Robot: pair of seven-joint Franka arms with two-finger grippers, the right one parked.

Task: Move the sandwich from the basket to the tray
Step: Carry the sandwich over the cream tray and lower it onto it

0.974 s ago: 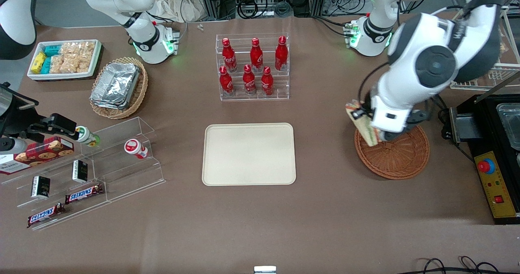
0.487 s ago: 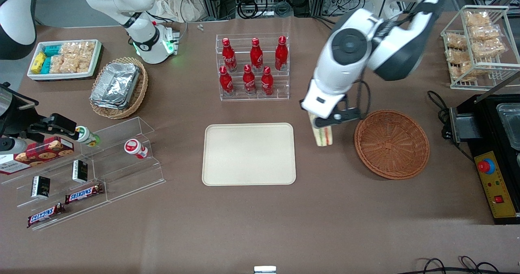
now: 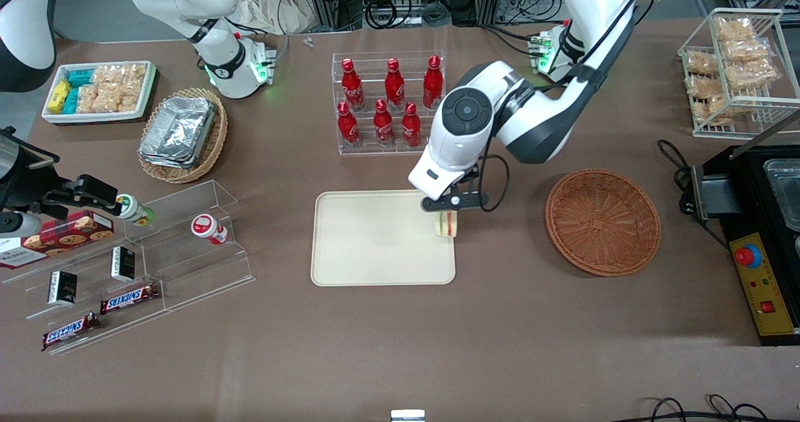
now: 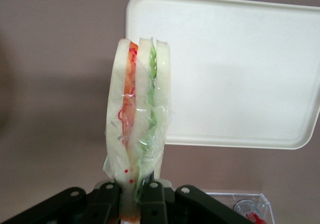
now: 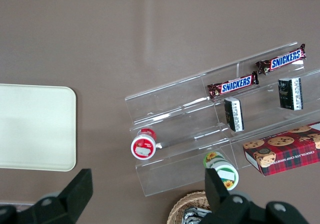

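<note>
While the sandwich (image 4: 136,119) is clamped at its upper end between the closed fingers (image 4: 155,199) of the gripper (image 3: 445,209), it is held upright above the tray (image 3: 375,247) — over the tray's edge nearest the basket (image 3: 603,222), close to the corner farther from the front camera. Orange and green filling layers are seen between the white bread slices under clear wrap. The sandwich does not touch the tray surface. The basket is left without contents on the tabletop toward the working arm's end — well apart from the tray.
</note>
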